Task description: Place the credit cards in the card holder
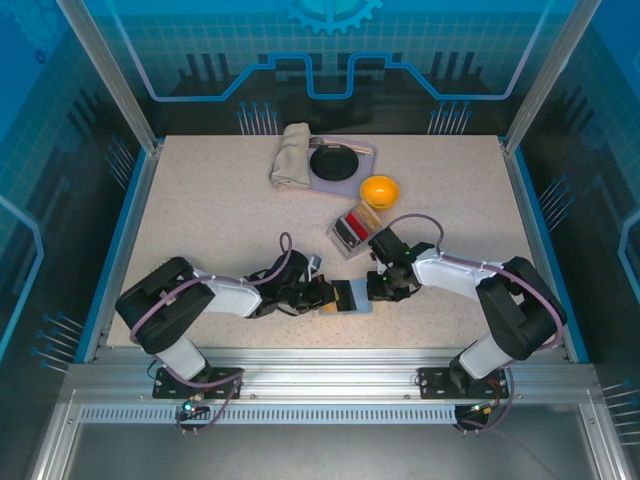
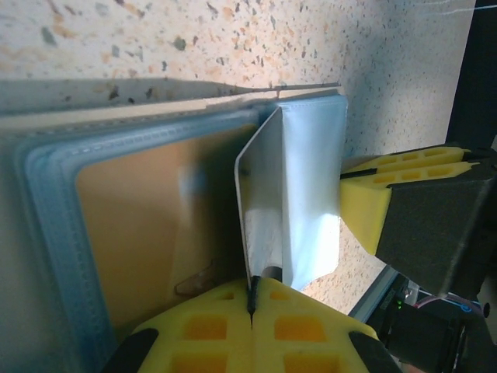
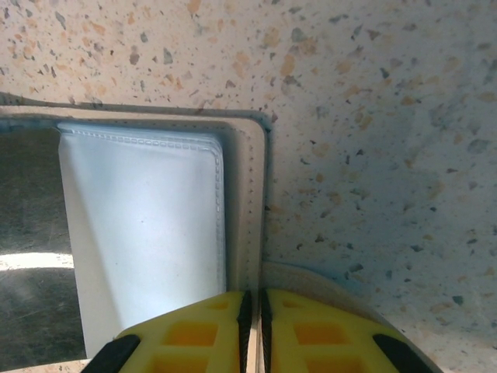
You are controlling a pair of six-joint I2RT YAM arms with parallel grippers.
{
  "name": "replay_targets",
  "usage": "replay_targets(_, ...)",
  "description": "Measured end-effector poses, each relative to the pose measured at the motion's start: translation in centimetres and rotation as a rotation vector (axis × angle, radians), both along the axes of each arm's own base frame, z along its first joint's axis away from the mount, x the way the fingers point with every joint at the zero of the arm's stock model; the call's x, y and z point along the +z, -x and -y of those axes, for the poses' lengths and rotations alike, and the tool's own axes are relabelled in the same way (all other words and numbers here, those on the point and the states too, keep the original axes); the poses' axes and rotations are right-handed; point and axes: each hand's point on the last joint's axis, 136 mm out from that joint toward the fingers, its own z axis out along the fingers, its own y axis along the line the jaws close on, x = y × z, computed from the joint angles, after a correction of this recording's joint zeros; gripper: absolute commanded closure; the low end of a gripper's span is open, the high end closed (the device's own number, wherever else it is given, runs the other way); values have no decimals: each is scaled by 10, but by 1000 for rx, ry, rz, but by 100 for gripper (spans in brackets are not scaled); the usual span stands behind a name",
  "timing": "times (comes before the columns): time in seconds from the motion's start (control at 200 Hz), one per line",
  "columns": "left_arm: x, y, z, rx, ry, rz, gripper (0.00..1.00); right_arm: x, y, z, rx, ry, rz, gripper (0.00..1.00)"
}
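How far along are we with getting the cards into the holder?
Done: a gold card seems to sit in a sleeve of the open card holder. In hand: the left gripper pinches a dark card, the right gripper clamps the holder's beige edge. Remaining: red and dark cards standing in the grey box.
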Motion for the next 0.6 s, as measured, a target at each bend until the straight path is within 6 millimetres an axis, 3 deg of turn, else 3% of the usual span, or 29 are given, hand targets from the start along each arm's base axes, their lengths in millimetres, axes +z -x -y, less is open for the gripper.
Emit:
replay_targets(0.415,-2,6,-4,-20,-29,-11,100,0,0,0,0,-2,-1,85)
replay_targets(0.6,-1,-1,10,-41,-13,-17,100,0,0,-1,1,-3,-2,85)
